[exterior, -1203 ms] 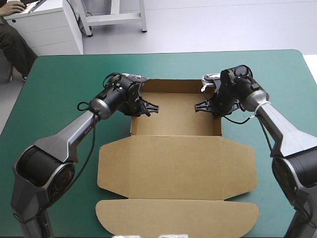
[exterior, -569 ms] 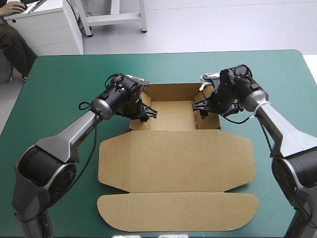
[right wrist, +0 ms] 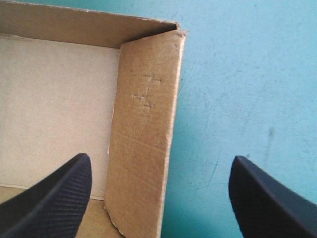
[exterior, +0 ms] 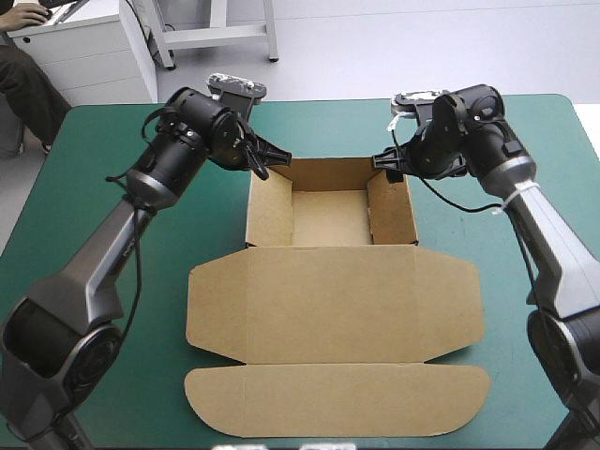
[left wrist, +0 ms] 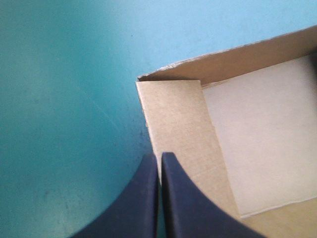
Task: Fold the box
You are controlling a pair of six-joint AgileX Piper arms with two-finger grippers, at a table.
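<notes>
The box (exterior: 333, 300) sat mid-worktop (exterior: 103, 150), its far and 2 side walls upright as a tray, its lid flat on the near side, apparently all that remained. Left jaws were pressed together and right jaws spread, at its far corners.

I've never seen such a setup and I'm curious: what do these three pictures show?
Two robot arms work at a teal-green table. The wide picture looks down from above and behind them; the other two come from wrist cameras looking along each gripper's black fingers. On the table lies a brown box: an open tray with raised walls, its lid flat toward the robot. The left gripper is shut by the tray's far left corner; the right gripper is open over the right wall. Neither holds anything.
</notes>
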